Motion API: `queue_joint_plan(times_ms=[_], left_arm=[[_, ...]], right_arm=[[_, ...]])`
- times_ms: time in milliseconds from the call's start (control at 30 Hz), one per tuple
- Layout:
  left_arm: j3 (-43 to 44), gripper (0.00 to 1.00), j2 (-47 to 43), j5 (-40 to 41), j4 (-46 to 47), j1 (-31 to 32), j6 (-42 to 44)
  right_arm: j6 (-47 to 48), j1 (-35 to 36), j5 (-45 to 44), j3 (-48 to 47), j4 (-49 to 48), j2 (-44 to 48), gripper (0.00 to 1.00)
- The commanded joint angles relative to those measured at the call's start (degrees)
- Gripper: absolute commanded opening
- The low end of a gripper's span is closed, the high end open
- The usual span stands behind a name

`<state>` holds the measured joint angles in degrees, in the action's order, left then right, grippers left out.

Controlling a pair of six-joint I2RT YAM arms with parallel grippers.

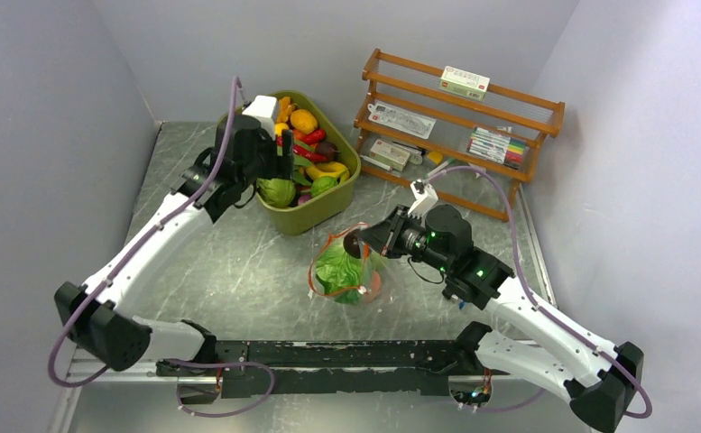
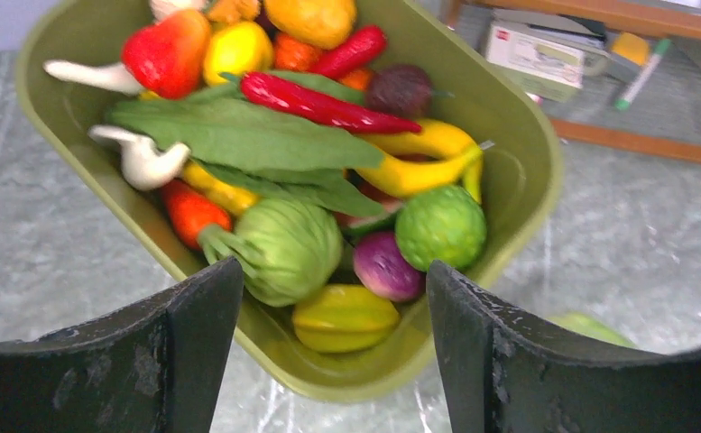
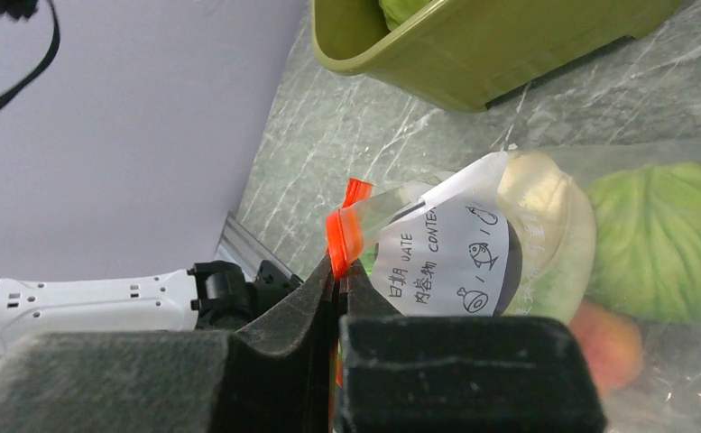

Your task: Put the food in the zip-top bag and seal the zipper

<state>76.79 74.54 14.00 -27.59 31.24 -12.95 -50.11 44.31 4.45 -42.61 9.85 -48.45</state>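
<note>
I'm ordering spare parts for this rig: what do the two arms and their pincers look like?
Both the left arm and right arm have white tubular links joined by black housings, with a lilac cable looping along each. Green lights glow near the right arm's wrist. The left pincer and right pincer each have two black, scuffed fingers.

1. Olive-green tub (image 1: pixel 321 213): upright at the rear centre of the table.
2. Table (image 1: pixel 238 271): grey marbled top.
3. Wooden rack (image 1: pixel 410 63): tiered, just right of the tub.
4. White box (image 1: pixel 465 82): lying on the top shelf.
5. Coloured pens (image 1: pixel 498 146): lower shelf, right end.
</note>
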Motion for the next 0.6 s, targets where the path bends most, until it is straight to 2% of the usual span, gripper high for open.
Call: queue_joint_plan(times_ms=[0, 100, 367, 567], left_arm=[[4.9, 0.72, 5.7, -1.4, 5.4, -4.7, 7.0], [8.6, 0.71, 10.9, -3.6, 6.8, -7.3, 13.5], [15.5, 0.67, 22.9, -1.5, 10.6, -8.7, 28.6], [18.2, 0.67, 29.5, 1.0, 12.2, -11.3, 35.4]], right_arm=[[1.5, 0.0, -1.3, -1.8, -0.9, 1.0, 0.00], [1.8, 0.0, -1.1, -2.5, -0.2, 0.6, 0.00], [1.0, 0.0, -0.7, -3.3, 2.2, 0.6, 0.00], [2.4, 0.0, -2.6, -6.5, 6.3, 1.7, 0.00]])
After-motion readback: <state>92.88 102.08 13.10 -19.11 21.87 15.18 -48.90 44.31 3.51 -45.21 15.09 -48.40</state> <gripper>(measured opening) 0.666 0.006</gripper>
